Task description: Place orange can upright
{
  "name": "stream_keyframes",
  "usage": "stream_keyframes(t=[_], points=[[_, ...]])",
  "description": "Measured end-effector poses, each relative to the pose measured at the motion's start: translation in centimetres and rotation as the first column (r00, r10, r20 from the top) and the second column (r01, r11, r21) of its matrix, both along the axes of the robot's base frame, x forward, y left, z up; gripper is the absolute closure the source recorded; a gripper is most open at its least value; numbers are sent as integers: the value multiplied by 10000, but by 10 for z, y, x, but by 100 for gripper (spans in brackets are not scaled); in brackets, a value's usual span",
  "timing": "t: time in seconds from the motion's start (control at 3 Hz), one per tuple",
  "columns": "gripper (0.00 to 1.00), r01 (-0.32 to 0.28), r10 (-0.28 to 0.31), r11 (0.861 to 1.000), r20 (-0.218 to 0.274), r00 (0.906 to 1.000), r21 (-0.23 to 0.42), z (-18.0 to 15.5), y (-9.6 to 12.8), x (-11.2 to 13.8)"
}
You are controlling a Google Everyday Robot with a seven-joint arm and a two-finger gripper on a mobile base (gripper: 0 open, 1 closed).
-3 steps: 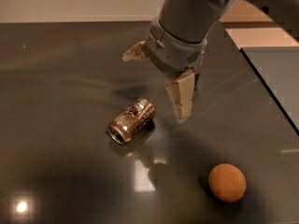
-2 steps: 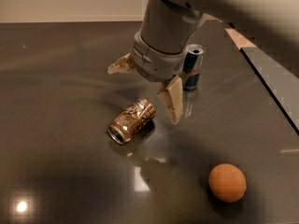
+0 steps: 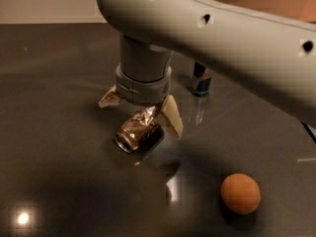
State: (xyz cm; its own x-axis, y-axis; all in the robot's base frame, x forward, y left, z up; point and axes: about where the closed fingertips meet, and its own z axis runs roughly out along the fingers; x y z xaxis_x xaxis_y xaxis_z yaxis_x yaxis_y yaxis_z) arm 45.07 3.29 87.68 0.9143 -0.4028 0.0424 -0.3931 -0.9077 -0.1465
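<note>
The orange can (image 3: 138, 131) lies on its side on the dark table (image 3: 59, 172), its silver end facing the front left. My gripper (image 3: 140, 112) hangs straight above it, fingers spread wide. One cream fingertip (image 3: 171, 118) is just right of the can, the other (image 3: 109, 98) is to the left behind it. The can's far end is hidden under the wrist. The fingers do not grip the can.
A round orange fruit (image 3: 240, 193) sits at the front right. A slim dark blue-and-silver can (image 3: 201, 79) stands upright behind the arm. The big grey arm (image 3: 222, 38) crosses the upper right of the view.
My gripper has moved left and down from beside the can to directly over it, fingers still spread. The can has not moved.
</note>
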Motion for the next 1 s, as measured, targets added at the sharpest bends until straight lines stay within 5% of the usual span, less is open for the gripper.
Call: stream_keyframes(t=[0.33, 1.0], points=[[0, -337, 330, 9945, -85, 9994, -988, -19, 5, -4], [0, 215, -311, 9760, -409, 9987, -2167, -42, 11, 1]])
